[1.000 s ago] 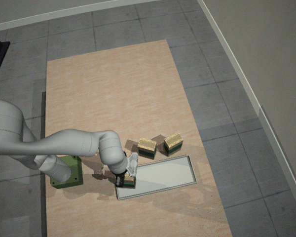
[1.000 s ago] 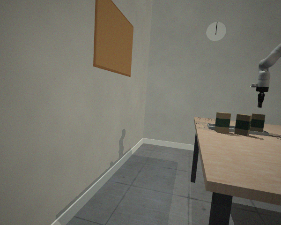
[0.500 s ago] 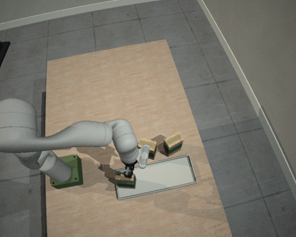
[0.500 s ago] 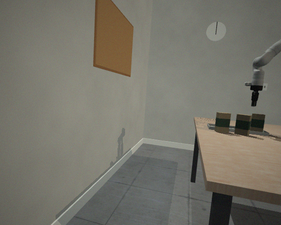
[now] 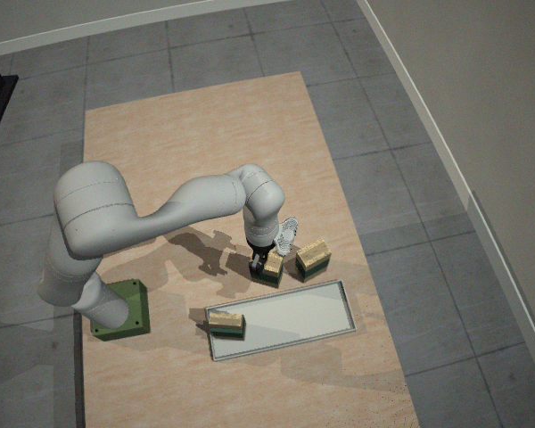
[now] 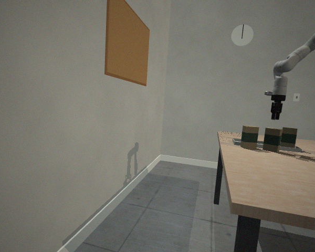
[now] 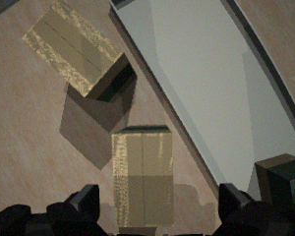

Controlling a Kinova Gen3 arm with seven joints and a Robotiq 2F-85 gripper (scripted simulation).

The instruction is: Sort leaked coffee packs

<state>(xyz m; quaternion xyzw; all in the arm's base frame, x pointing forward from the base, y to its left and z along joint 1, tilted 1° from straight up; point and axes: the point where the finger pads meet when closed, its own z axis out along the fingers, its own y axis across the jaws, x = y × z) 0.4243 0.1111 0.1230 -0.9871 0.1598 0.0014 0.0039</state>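
Observation:
Three tan coffee packs with green bands are in view. One pack (image 5: pixel 226 324) stands inside the left end of the grey tray (image 5: pixel 282 318). The middle pack (image 5: pixel 273 266) and the right pack (image 5: pixel 313 258) stand on the table just behind the tray. My gripper (image 5: pixel 258 265) is open and empty, pointing down over the middle pack. In the side view my gripper (image 6: pixel 275 116) hangs a little above that pack (image 6: pixel 272 139), not touching it. In the wrist view the pack (image 7: pixel 143 177) lies between my two open fingers, with the right pack (image 7: pixel 79 49) further off.
The arm's green base (image 5: pixel 120 309) is mounted at the table's left side. The tray's raised rim (image 7: pixel 213 73) runs close beside the middle pack. The table's right edge is near the tray's right end.

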